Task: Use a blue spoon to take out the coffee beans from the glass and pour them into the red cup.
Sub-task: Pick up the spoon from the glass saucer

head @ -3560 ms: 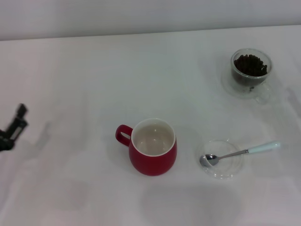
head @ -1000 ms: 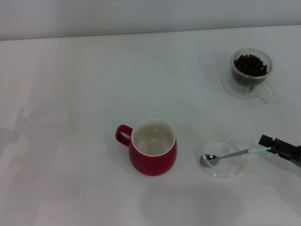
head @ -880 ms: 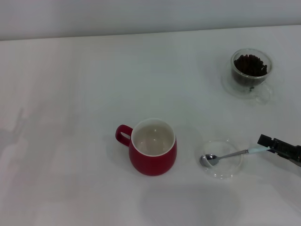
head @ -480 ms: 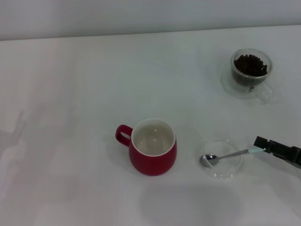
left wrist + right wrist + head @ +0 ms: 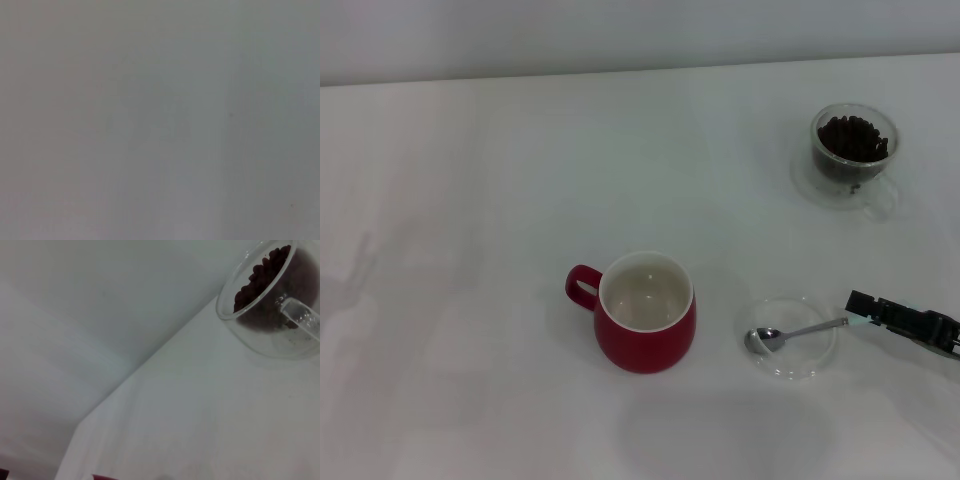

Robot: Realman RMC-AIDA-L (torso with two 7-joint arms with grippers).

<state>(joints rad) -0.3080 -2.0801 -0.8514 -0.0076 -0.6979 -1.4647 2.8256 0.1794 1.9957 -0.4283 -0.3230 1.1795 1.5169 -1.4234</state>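
Observation:
The red cup (image 5: 646, 320) stands upright at the front middle of the white table, white inside, handle to the left. The blue spoon (image 5: 800, 331) lies with its metal bowl in a flat clear dish (image 5: 790, 368) to the cup's right. My right gripper (image 5: 865, 308) is low over the spoon's pale blue handle and hides nearly all of it. The glass (image 5: 853, 150) with the coffee beans (image 5: 853, 137) stands at the far right; the right wrist view also shows the glass (image 5: 295, 347) and the beans (image 5: 265, 275). My left gripper is out of view.
The white table (image 5: 500, 200) runs back to a pale wall. The left wrist view shows only a plain grey surface.
My right gripper has come in from the right edge and slid left along the spoon's handle, covering more of it. The left gripper, earlier at the left edge, has left the view.

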